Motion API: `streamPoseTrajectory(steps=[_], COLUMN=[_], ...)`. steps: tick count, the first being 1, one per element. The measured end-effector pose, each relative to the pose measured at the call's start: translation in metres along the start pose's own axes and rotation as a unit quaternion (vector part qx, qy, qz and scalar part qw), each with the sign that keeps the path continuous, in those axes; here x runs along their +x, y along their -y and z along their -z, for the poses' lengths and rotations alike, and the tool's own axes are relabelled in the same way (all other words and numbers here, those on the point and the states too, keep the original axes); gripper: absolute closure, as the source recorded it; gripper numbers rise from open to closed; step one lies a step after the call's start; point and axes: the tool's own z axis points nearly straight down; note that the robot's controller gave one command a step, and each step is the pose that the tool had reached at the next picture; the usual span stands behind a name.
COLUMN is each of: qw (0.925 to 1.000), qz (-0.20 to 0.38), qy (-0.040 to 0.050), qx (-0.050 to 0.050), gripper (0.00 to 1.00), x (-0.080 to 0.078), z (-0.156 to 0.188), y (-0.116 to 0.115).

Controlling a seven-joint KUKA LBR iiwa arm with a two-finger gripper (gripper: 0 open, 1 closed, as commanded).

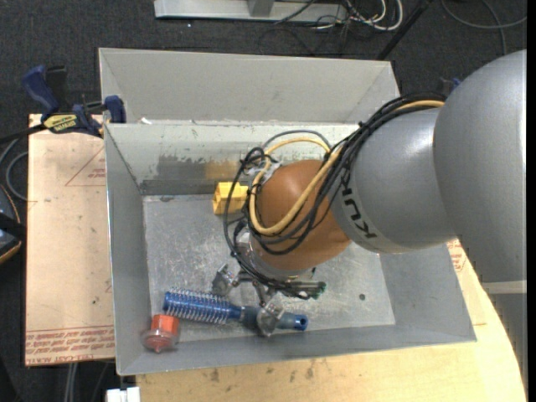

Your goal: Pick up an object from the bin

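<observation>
A grey metal bin (124,249) is seen from above, with a large silver robot arm (435,182) reaching in from the right of the frame. The wrist is wrapped in a rounded orange-brown cover (293,216) looped with black and yellow cables (280,153). The gripper (261,306) is lowered to the bin floor at the lower centre, directly over the handle end of a blue plastic hairbrush with a bristled head (201,306). Whether the gripper is spread or pressed together cannot be told, as it is largely hidden by the cover. The brush lies flat along the near edge of the floor. A small red-orange round cap (161,332) rests just beside its bristled end, in the lower left corner. A small yellow block (229,198) sits near the back wall.
</observation>
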Motion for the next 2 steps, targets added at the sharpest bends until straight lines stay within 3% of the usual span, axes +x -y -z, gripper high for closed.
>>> streamPoseTrajectory(steps=[1,2], qw=[1.0,0.9999], qz=[-0.002,0.012], qy=[0.0029,0.0011], qx=[0.002,0.001], gripper=[1.0,1.0], x=[-0.002,0.011], z=[0.001,0.139], y=[0.001,-0.001])
